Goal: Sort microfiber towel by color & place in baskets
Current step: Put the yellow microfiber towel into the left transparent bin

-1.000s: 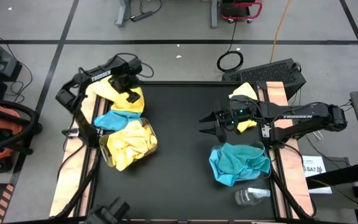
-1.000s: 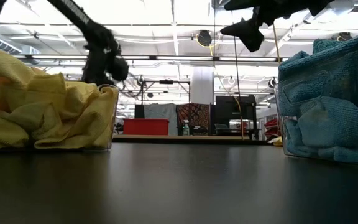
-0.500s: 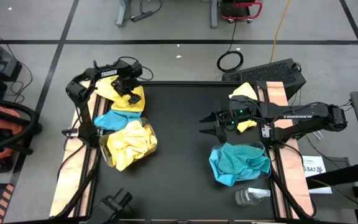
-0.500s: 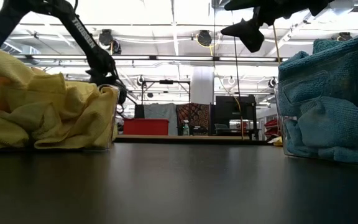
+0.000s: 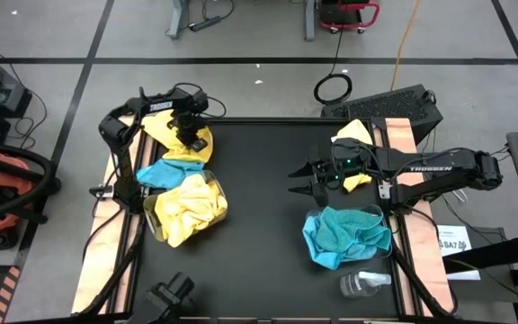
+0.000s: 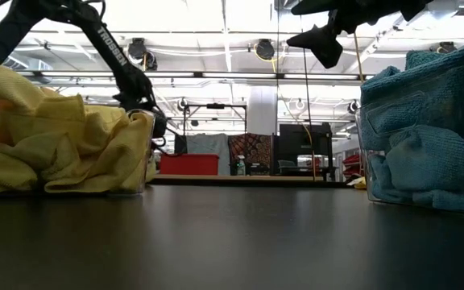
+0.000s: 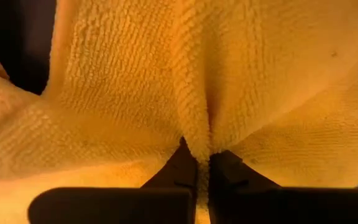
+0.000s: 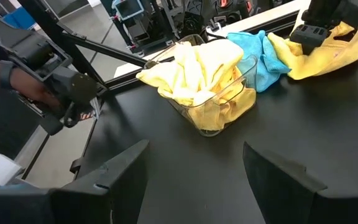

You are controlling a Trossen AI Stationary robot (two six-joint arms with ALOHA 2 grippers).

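Black and matte, the tabletop [image 5: 259, 207] carries a sort that looks well along but not finished. On the left side, one clear plastic rectangular basket [image 5: 214, 184] is heaped with bright yellow microfiber towels [image 5: 187, 209]; on the right, the matching clear basket [image 5: 380, 216] is heaped with turquoise blue towels [image 5: 344, 236], and a small clear plastic bottle [image 5: 362, 284] lies just beside it.

Still loose, as far as the high view shows: a crumpled yellow towel [image 5: 174, 137] at the far left corner, a turquoise towel [image 5: 162, 171] between it and the yellow basket, and another yellow towel [image 5: 353, 131] at the far right edge, partly under the right arm. At least these three remain to be placed.

The left gripper [image 5: 190, 137] is down on the loose yellow towel with its fingers [image 7: 185, 171] pressed together on a ridge of the fabric. The right gripper [image 5: 299, 180] hangs above bare tabletop near the middle, fingers apart and holding nothing.

Against a second ago, the left arm has swung inward and dropped onto the towel, and its gripper, then wide apart, has pinched closed. The right arm, both baskets and the other loose towels have not moved.
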